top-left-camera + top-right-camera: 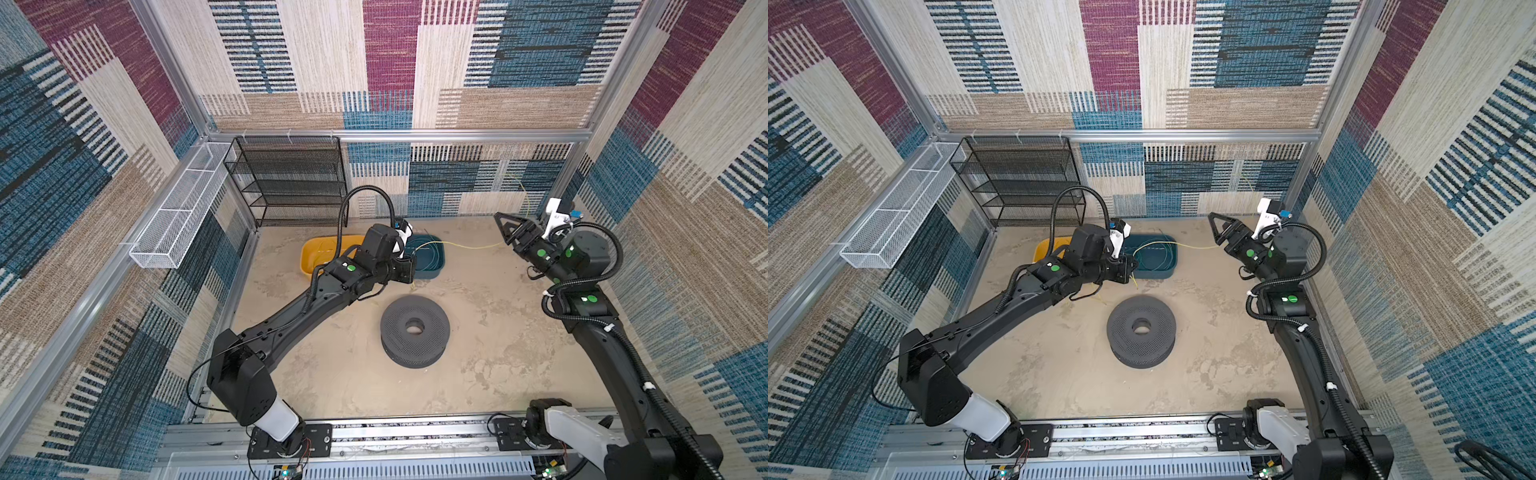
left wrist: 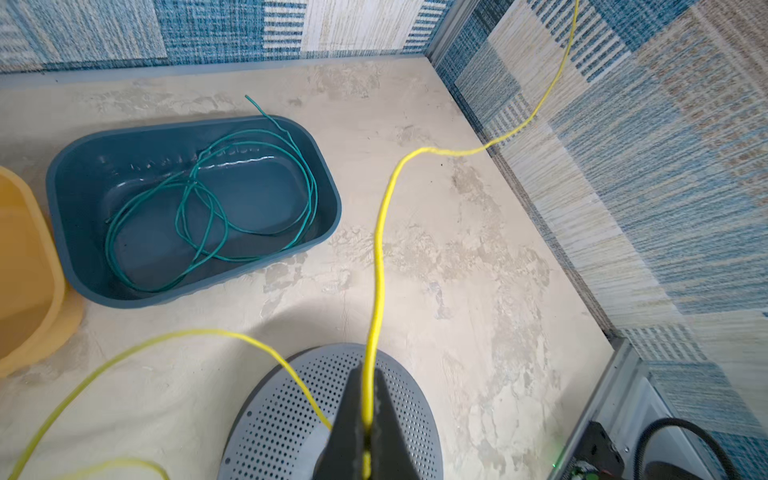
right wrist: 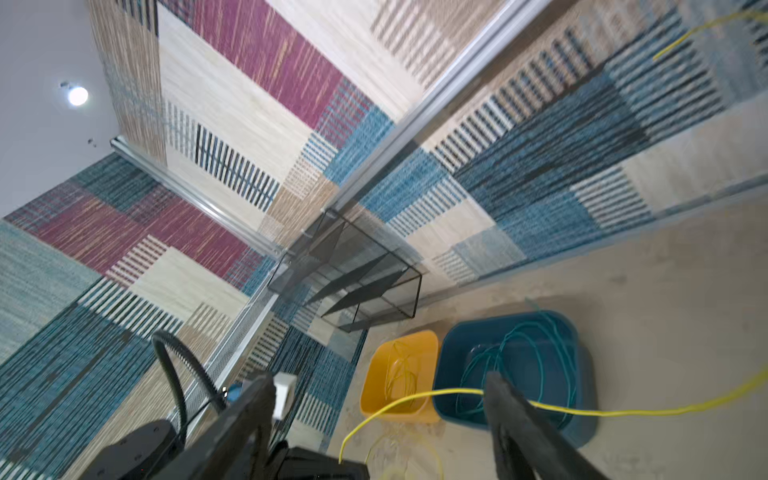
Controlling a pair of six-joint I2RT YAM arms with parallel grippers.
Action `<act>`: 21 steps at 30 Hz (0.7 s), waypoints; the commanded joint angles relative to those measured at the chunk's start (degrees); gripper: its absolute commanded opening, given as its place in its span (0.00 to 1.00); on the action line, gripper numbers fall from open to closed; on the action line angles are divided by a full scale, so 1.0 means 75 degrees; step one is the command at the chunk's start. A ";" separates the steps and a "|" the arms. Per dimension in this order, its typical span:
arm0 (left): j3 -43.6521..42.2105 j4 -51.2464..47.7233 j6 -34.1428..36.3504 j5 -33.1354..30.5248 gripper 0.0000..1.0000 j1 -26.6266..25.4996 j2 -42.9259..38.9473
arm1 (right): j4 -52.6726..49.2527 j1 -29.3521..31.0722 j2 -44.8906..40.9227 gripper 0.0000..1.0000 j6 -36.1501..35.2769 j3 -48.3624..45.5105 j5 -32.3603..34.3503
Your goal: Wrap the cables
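Left wrist view is showing the left gripper (image 2: pixel 365 415) pinching the yellow cable (image 2: pixel 380 249) tight near the gray spool (image 2: pixel 282 415), likely for winding. The right gripper (image 3: pixel 379 380) is standing wide open, holding nothing.

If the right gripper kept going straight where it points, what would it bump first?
Probably the yellow cable, strung across just ahead of the right gripper and its open fingers. Farther along lies the teal bin, though depth is hard to judge.
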 commanded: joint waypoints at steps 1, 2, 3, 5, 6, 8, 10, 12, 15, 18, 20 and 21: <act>0.0214 -0.0158 0.0256 -0.0878 0.00 -0.0123 0.0112 | 0.0286 0.0200 0.0012 0.80 0.0260 -0.0120 -0.0634; 0.0232 -0.0202 0.0295 -0.1131 0.00 -0.0178 0.0127 | 0.0313 0.0256 0.0041 0.81 0.0264 -0.0069 -0.0720; 0.0222 -0.0213 0.0325 -0.1445 0.00 -0.0211 0.0117 | 0.0368 0.0258 0.0067 0.80 0.0263 -0.0014 -0.0888; 0.0170 -0.0280 0.0432 -0.1857 0.00 -0.0216 0.0087 | 0.0329 0.0219 0.0002 0.81 0.0036 0.0119 -0.0859; 0.0158 -0.0368 0.0501 -0.2036 0.00 -0.0213 0.0078 | 0.0082 0.0200 -0.0090 0.82 -0.0182 0.0280 -0.0452; 0.0126 -0.0464 0.0643 -0.2156 0.00 -0.0205 0.0040 | -0.0094 0.0188 -0.0252 0.84 -0.0400 0.0498 -0.0089; 0.0091 -0.0354 0.0702 -0.1956 0.00 -0.0206 0.0022 | 0.0354 0.0225 -0.0189 0.84 0.0021 0.0465 -0.0517; 0.0085 -0.0191 0.0762 -0.1597 0.00 -0.0204 0.0044 | 0.0859 0.0459 -0.0037 0.83 0.0652 0.0151 -0.0745; -0.0009 0.0309 0.0865 -0.0973 0.00 -0.0210 0.0035 | 0.1150 0.1577 0.0189 0.82 0.0834 -0.0367 -0.0130; -0.0012 0.0556 0.1017 -0.0619 0.00 -0.0228 0.0072 | 0.1298 0.2225 0.0641 0.81 0.0986 -0.0434 -0.0096; -0.0016 0.0629 0.1124 -0.0435 0.00 -0.0252 0.0068 | 0.1768 0.2401 0.0859 0.79 0.1471 -0.0673 -0.0078; -0.0019 0.0657 0.1157 -0.0338 0.00 -0.0263 0.0066 | 0.1879 0.2486 0.0994 0.78 0.1642 -0.0736 0.0022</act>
